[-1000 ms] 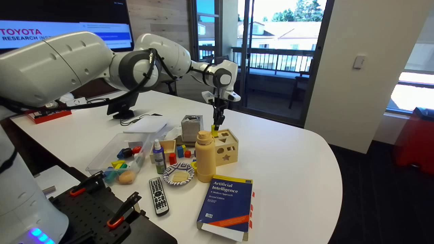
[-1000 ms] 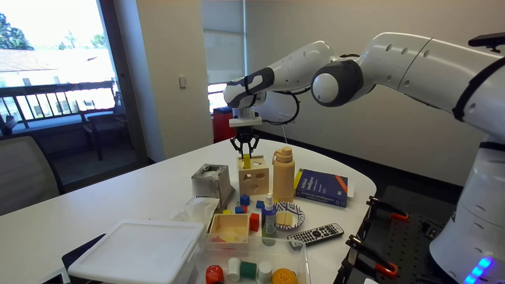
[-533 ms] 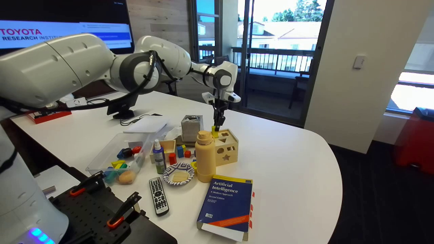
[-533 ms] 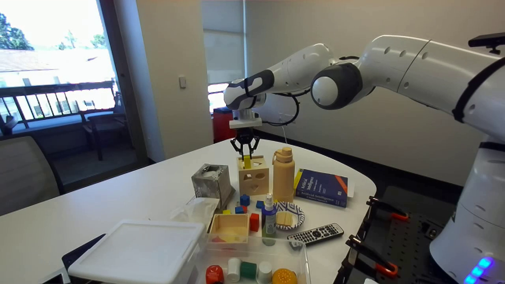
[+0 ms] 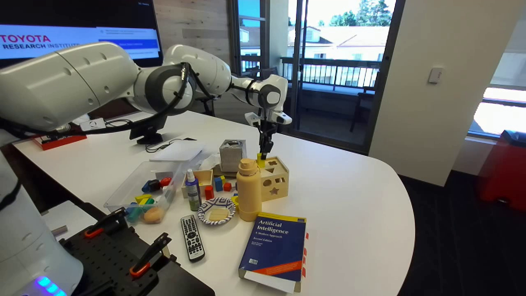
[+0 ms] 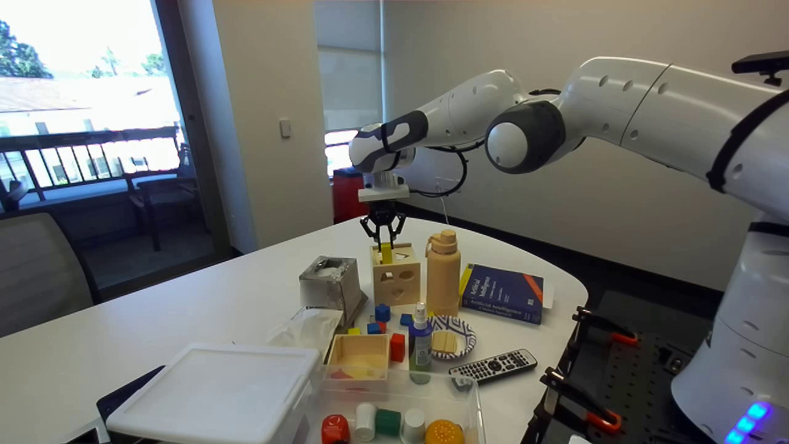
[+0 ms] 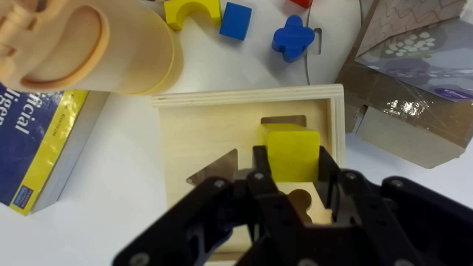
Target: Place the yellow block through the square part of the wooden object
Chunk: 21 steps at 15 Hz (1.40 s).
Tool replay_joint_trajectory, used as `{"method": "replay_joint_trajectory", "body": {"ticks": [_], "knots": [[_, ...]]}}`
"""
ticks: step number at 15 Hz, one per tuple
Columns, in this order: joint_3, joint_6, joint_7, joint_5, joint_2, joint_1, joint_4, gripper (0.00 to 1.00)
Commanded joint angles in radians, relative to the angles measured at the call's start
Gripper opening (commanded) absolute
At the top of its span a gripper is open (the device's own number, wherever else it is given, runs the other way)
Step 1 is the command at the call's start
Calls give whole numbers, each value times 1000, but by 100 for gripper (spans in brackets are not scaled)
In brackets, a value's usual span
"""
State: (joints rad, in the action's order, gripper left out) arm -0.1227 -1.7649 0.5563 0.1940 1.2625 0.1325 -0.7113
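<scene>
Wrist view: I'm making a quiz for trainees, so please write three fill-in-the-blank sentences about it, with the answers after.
The gripper grips a block coloured ____.
To the left of the block, the cut-out in the top of the wooden object is shaped like a ____.
The piece right beside the yellow arch is coloured ____.

Missing words: yellow; triangle; blue.
</scene>
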Motion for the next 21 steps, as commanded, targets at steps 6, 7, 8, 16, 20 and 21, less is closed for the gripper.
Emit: {"method": "replay_joint_trajectory", "body": {"ticks": [6,7,8,16,20,21], "knots": [[-12,46,4,-22,43,-18,69,8],[-13,47,3,-24,46,-20,72,8],[-12,47,3,-27,48,-20,75,8],[-1,49,2,-19,27,-5,85,81],[16,62,22,13,-7,14,107,100],[25,79,28,22,-19,20,113,100]]}}
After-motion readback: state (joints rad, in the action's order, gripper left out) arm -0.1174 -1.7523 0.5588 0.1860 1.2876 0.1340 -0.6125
